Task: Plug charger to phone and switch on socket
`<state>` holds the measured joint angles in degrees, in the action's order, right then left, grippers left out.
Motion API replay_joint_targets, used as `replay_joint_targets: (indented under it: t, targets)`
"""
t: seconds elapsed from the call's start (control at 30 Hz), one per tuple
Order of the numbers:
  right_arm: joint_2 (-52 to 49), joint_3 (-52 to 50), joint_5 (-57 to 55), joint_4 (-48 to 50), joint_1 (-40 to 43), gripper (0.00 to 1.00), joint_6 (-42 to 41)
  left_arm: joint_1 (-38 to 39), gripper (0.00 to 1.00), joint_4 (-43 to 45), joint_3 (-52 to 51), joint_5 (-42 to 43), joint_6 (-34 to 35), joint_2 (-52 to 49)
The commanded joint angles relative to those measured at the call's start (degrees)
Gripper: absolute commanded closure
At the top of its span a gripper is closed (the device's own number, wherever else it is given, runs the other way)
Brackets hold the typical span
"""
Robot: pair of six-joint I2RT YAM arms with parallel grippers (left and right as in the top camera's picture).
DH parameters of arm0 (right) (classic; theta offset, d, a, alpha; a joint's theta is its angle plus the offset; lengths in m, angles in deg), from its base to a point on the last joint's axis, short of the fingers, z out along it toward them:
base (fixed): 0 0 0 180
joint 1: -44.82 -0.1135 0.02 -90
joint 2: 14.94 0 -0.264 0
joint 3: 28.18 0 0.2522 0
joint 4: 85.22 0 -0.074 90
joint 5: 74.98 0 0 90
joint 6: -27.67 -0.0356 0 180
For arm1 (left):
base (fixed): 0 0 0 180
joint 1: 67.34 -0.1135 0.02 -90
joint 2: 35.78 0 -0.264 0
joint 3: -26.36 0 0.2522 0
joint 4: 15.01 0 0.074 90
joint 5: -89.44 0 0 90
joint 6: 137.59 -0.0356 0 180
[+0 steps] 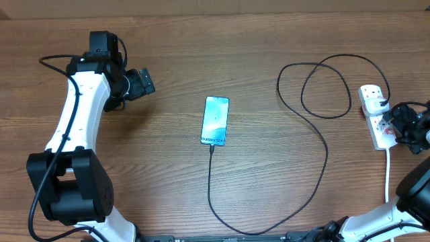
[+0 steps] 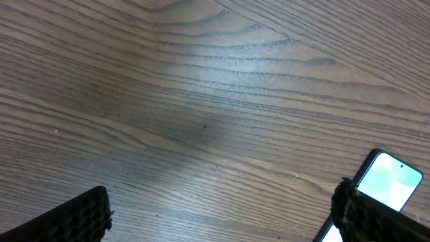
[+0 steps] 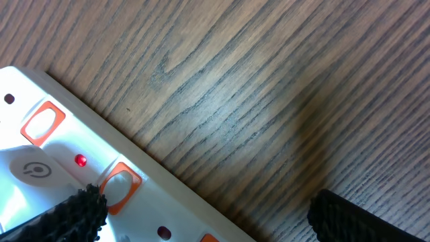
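Overhead cam, left to right: my L gripper (image 1: 144,82) hangs over the table (image 1: 201,40) at far left, well apart from the phone (image 1: 215,121). Its jaws are too small there to judge. L wrist cam settles it: my two fingers (image 2: 74,218) sit at opposite frame edges, spread wide, only wood btwn them, w/ a lit corner of the phone showing past one finger.

The phone lies flat mid-table, screen lit, dark text at its near end. The charger (image 1: 322,161) meets that near end, runs nearer, then sweeps right and far into loops beside the socket (image 1: 376,114). The socket sits at far right, its white cord (image 1: 388,175) trailing near. My R gripper (image 1: 395,123) is right at it.

Only R wrist cam gives detail: orange-red switches (image 3: 44,121), a small red lamp (image 3: 80,160) lit, my jaws spread wide and holding nothing. One finger overlaps the socket's edge; contact unclear.
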<state>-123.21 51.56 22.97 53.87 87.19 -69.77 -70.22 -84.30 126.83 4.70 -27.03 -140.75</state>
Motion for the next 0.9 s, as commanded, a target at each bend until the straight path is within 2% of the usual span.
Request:
replay_joint_targets:
  t: [0.0, 0.87]
  targets:
    - [1.7, -0.5, 0.5, 0.8, 0.0, 0.02, 0.3, 0.3, 0.00, 0.1, 0.4, -0.8, -1.3, 0.0]
    - [1.7, -1.9, -1.4, 2.2, -0.8, 0.00, 0.4, 0.3, 0.00, 0.1, 0.4, -0.9, -1.3, 0.0]
